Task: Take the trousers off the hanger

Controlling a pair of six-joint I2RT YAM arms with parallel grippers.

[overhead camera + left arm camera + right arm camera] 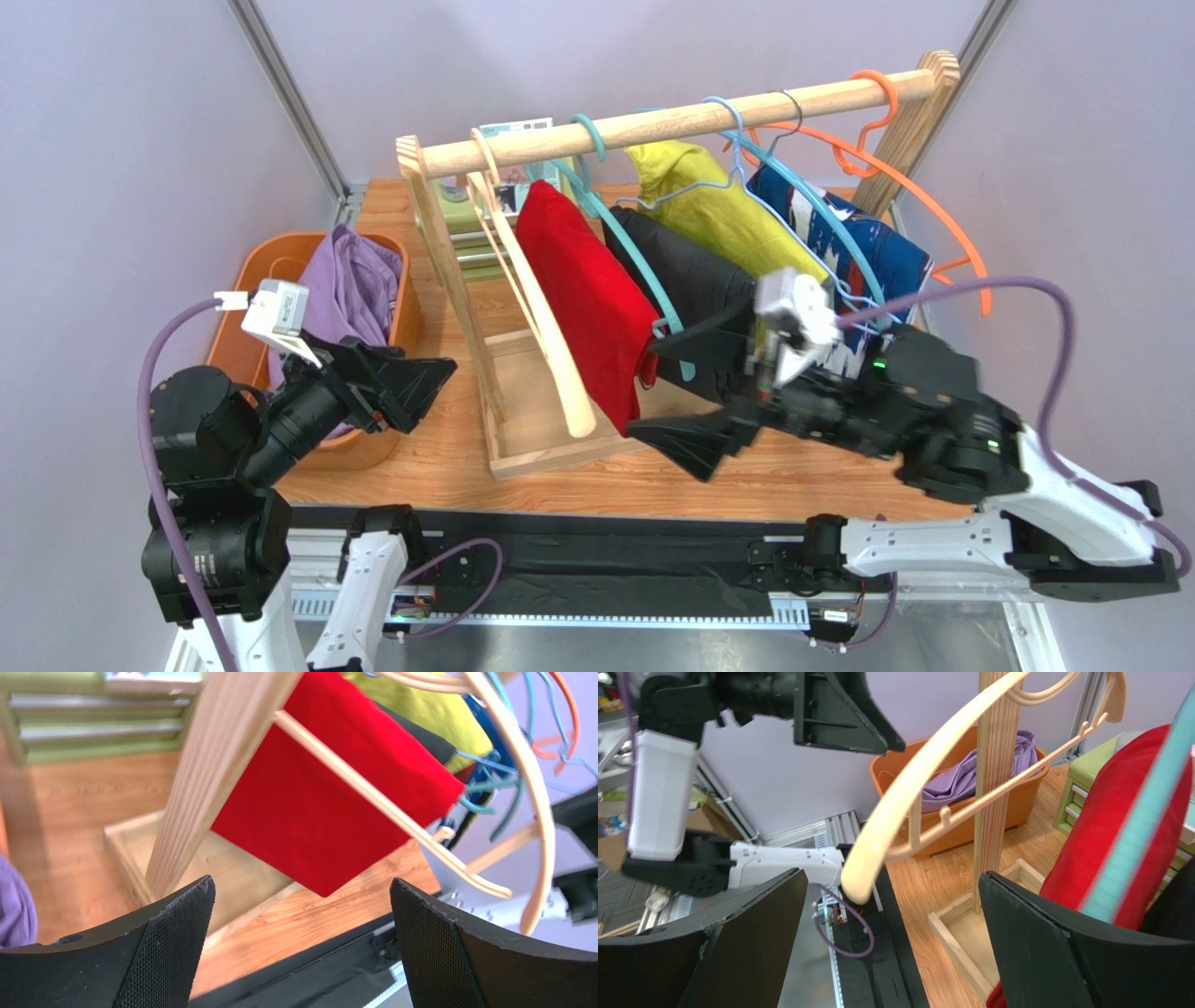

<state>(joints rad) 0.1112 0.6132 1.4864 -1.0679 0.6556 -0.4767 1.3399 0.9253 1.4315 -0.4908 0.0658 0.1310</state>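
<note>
The lavender-purple trousers (351,287) lie bunched in an orange basket (246,280) at the left, apart from the hanger; they also show in the right wrist view (962,777). The cream hanger (540,315) hangs bare from the wooden rail, left of the red garment; it shows in the left wrist view (533,812) and the right wrist view (913,791). My left gripper (428,385) is open and empty beside the basket, facing the rack (302,889). My right gripper (671,445) is open and empty, by the red garment's bottom corner, near the hanger's lower tip (892,875).
A wooden rack with a round rail (673,123) and a box base (533,448) stands mid-table. On it hang a red garment (589,301), a black one (694,287), a yellow-green one (716,210) and a blue one (856,252). A green drawer unit (470,231) stands behind.
</note>
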